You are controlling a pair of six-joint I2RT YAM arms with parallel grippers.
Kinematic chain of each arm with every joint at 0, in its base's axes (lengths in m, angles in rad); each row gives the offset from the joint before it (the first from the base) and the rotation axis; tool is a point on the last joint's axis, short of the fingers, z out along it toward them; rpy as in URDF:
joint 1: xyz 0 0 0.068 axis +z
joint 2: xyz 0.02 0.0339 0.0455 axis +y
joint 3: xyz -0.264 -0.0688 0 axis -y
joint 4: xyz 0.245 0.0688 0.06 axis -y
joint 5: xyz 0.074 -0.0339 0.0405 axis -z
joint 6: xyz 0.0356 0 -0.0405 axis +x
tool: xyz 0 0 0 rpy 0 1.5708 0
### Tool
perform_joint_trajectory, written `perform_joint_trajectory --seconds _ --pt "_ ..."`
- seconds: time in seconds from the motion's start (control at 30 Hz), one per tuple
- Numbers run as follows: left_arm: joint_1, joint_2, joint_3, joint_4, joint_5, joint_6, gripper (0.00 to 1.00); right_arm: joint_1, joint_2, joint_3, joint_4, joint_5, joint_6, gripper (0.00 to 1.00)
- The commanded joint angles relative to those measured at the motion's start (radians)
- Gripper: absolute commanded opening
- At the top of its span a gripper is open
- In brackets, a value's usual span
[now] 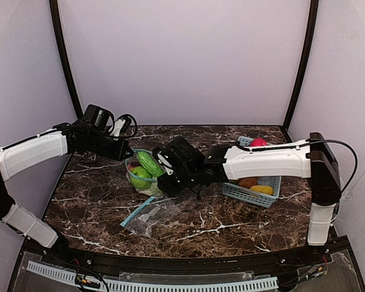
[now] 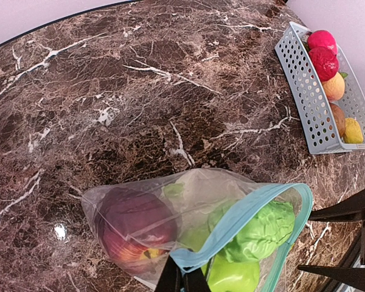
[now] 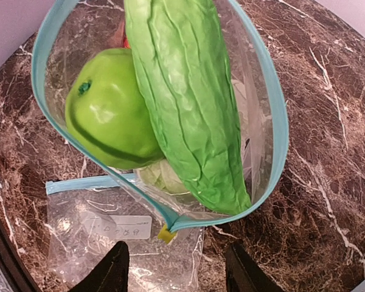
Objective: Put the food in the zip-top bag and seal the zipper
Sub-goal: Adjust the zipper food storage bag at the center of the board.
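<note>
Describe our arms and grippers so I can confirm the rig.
Both arms are white shells with black joints: left arm, right arm. Black two-finger grippers with tapered fingers: left gripper, right gripper. A thin black cable loops by the right arm's elbow.

This is a lab robot test booth: plain pale-lilac panel walls (image 1: 182, 61) and black corner poles (image 1: 64, 61) enclose a dark brown marble-patterned tabletop (image 1: 231, 225) edged by a white slotted cable duct (image 1: 170, 283).
</note>
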Motion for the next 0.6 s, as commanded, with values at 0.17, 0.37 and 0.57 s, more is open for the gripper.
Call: perform_joint_trajectory --seconds 0.17,0.37,0.57 --pt "0.003 -0.024 -0.001 -0.008 0.0 0.006 0.01 0.007 0.089 0.07 0.008 0.04 0.046 0.44" --pt "0.004 -0.023 -0.001 -0.008 -0.001 0.005 0.01 0.005 0.11 0.093 0.01 0.053 0.039 0.31" --pt "0.003 -0.026 0.001 -0.009 -0.007 0.007 0.01 0.007 0.088 0.114 -0.035 0.06 0.028 0.0"
